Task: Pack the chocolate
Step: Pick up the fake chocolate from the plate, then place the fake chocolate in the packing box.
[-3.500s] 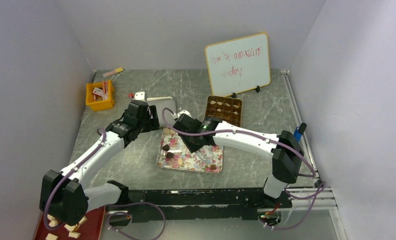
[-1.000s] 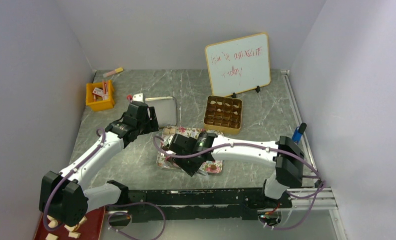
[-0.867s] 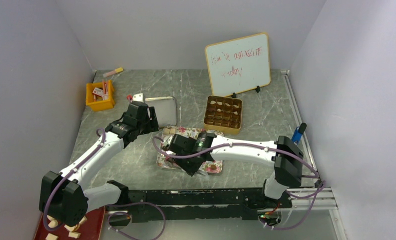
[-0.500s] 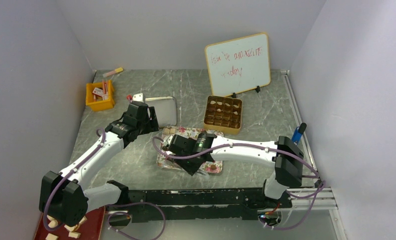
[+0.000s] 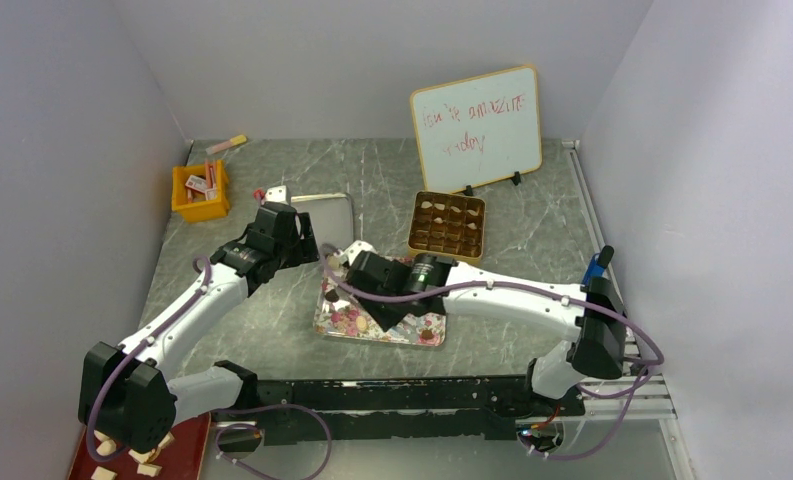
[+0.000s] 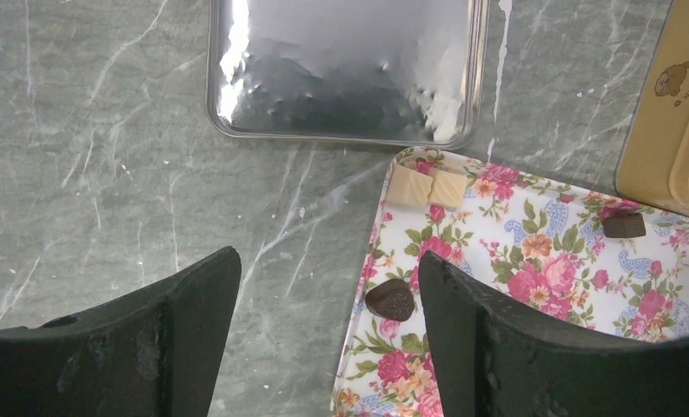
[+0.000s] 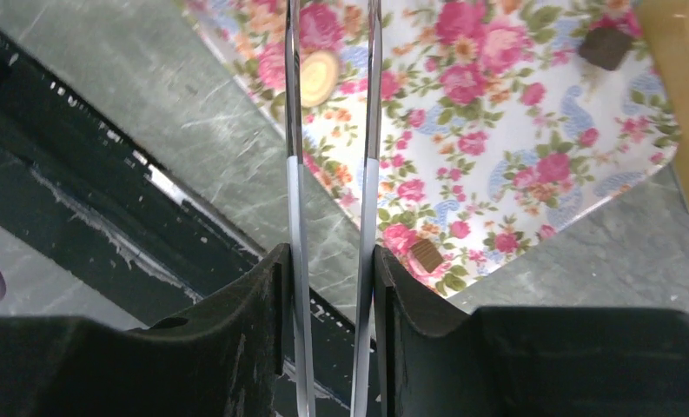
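The chocolate lies in small pieces on the floral tray (image 5: pixel 372 325). In the left wrist view these are a dark round piece (image 6: pixel 390 301), two cream squares (image 6: pixel 427 186) and a dark square (image 6: pixel 624 225). My left gripper (image 6: pixel 327 261) hangs open over the tray's left edge, above the dark round piece. My right gripper (image 7: pixel 330 252) is shut on metal tongs (image 7: pixel 368 130), whose blades reach out over the tray. A tan round piece (image 7: pixel 321 76) shows between the blades; the gap is wider than the piece. The compartment box (image 5: pixel 448 224) stands behind the tray.
A silver lid (image 5: pixel 324 215) lies left of the box. A whiteboard (image 5: pixel 477 128) leans at the back and a yellow bin (image 5: pixel 201 190) sits at the far left. A red plate (image 5: pixel 187 450) with pale pieces is by the left arm's base.
My right arm has lifted and swung from the tray's near-left part towards its far left corner, and its jaws have pressed slightly tighter on the tongs. The left arm has stayed still.
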Robot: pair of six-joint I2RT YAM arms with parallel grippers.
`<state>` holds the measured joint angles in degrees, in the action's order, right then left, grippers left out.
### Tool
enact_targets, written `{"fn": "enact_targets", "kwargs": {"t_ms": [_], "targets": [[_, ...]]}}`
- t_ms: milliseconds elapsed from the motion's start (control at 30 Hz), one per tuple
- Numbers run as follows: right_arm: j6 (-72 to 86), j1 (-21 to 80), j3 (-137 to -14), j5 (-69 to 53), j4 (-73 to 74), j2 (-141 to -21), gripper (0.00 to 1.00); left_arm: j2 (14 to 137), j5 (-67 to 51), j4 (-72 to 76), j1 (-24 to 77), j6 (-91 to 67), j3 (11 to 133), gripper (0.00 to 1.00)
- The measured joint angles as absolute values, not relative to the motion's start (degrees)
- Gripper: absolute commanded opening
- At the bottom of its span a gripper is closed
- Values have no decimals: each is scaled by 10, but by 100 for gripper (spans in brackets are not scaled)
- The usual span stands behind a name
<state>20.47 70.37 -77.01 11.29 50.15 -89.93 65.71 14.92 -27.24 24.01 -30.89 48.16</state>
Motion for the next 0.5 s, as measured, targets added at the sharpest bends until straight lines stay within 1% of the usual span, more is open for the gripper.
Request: {"fn": "enact_targets", "kwargs": {"t_ms": [100,400,500], "targets": [[213,675,-772,127,506,-884,0,657,149,-272,240,-309,482,80],[205,501,-771,151,499,-851,0,659,149,-270,240,-306,482,80],[195,462,-771,152,491,-852,0,660,149,-269,240,-303,482,80]]}}
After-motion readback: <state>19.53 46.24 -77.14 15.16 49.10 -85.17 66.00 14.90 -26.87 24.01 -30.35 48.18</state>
